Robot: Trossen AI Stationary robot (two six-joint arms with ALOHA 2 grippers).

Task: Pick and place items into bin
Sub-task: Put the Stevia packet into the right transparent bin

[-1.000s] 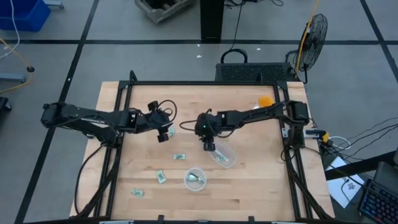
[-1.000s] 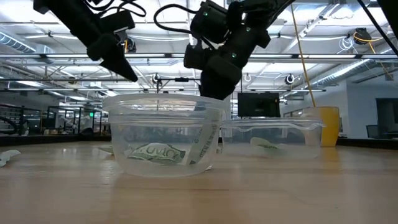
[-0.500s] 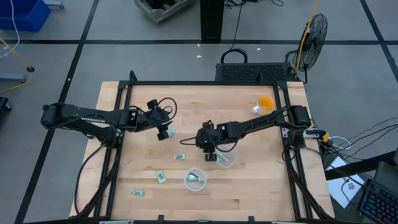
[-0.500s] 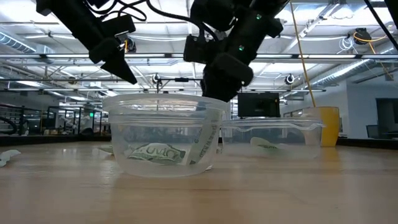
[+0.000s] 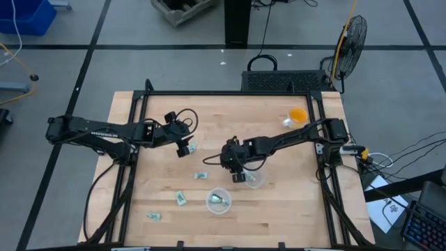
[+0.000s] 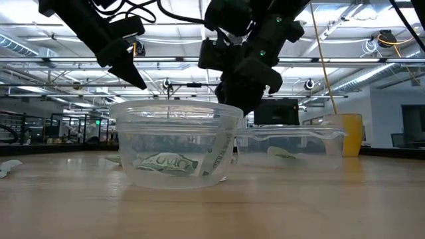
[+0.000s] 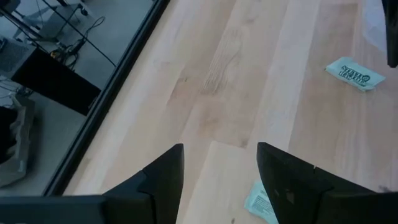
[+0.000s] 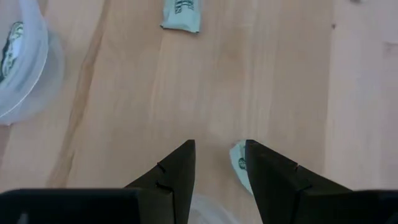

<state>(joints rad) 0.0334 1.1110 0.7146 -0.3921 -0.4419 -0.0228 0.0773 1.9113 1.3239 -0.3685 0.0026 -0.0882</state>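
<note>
Small green-and-white packets lie flat on the wooden table: one [image 5: 201,176] in the middle, two [image 5: 180,198] [image 5: 153,216] nearer the front left, and one [image 5: 191,148] beside my left gripper [image 5: 183,148]. That gripper is open and empty, above the table. A clear cup [image 5: 219,201] holds packets [image 6: 166,162]. My right gripper [image 5: 237,173] is open over the left rim of a second clear cup [image 5: 252,179], which holds a packet [image 6: 284,156]. In the right wrist view a packet [image 8: 239,163] shows just beside one finger [image 8: 273,180]. I cannot tell whether they touch.
An orange cup [image 5: 297,113] stands at the back right, with a small pale thing [image 5: 287,123] beside it. A black frame [image 5: 209,94] runs round the table. Bare wood lies along the front right [image 5: 293,216] and the far middle [image 5: 230,111].
My right gripper has moved toward the table's near edge, from beside the second clear cup to over its left rim. My left gripper has kept still.
</note>
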